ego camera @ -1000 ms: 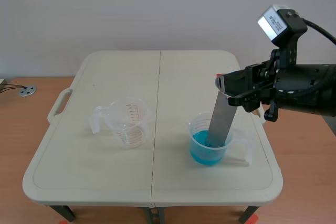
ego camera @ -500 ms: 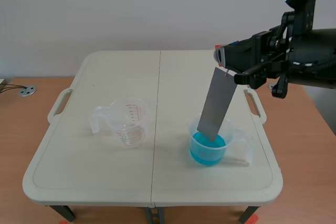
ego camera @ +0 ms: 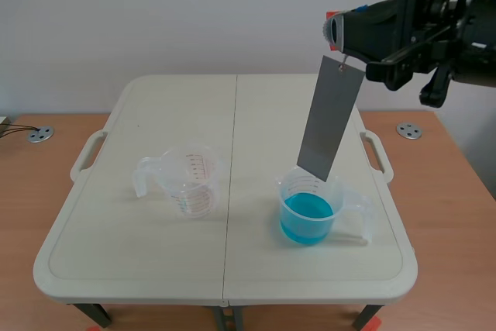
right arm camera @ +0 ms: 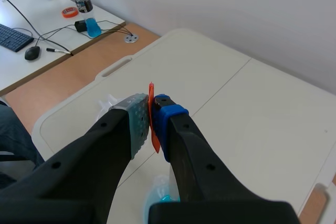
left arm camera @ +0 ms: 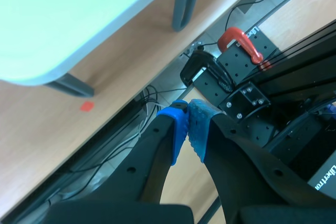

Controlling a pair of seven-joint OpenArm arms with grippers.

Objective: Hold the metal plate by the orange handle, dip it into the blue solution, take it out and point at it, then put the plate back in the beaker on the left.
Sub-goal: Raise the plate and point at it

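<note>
Right gripper [right arm camera: 150,115] pinches the orange handle [right arm camera: 155,145] so the metal plate [ego camera: 329,118] hangs freely beneath it, clear of the blue solution [ego camera: 308,211].

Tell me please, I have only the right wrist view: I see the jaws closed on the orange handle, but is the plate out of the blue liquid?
Observer: Yes. In the scene view the metal plate hangs under the right gripper, with its lower edge above the blue liquid.
Operator: Does it hang straight down?
Observer: No, it is tilted. The lower end leans toward the side of the empty cup.
Operator: Where is the left arm?
Observer: The left gripper is low beside the table, jaws shut on nothing.
</note>
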